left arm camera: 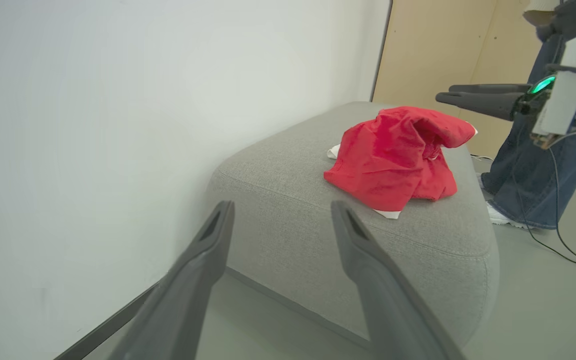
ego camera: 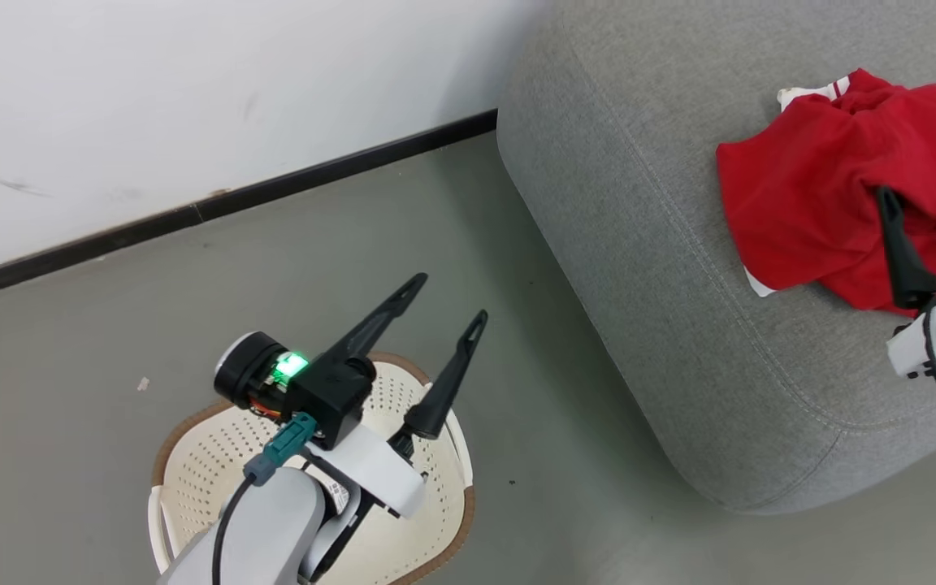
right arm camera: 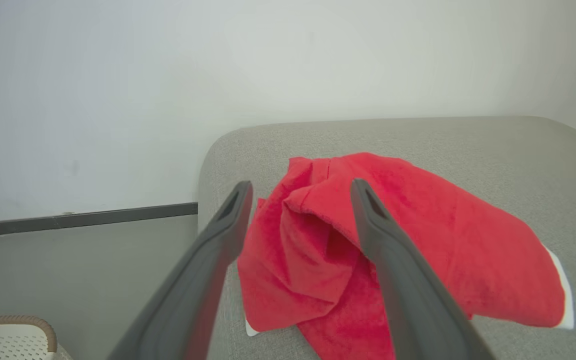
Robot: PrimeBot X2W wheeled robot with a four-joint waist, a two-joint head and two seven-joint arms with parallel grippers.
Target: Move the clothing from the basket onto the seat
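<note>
The red clothing (ego camera: 834,195) lies crumpled on the grey seat (ego camera: 647,268), showing white trim at its edges. My right gripper (ego camera: 927,191) hovers over its near side, open, nothing between the fingers. In the right wrist view the clothing (right arm camera: 418,250) sits just beyond the spread fingers (right arm camera: 228,220). The cream basket (ego camera: 200,463) with its brown rim stands on the floor at the lower left; the part of its inside that I see holds nothing. My left gripper (ego camera: 452,296) is open above the basket, pointing toward the seat (left arm camera: 288,200). The clothing (left arm camera: 393,160) also shows in the left wrist view.
A white wall with a dark baseboard (ego camera: 216,203) runs behind the basket and seat. Grey floor (ego camera: 517,422) separates them. A person's legs in jeans (left arm camera: 528,165) stand beyond the seat beside a trailing cable (left arm camera: 558,245) and a wooden panel (left arm camera: 438,50).
</note>
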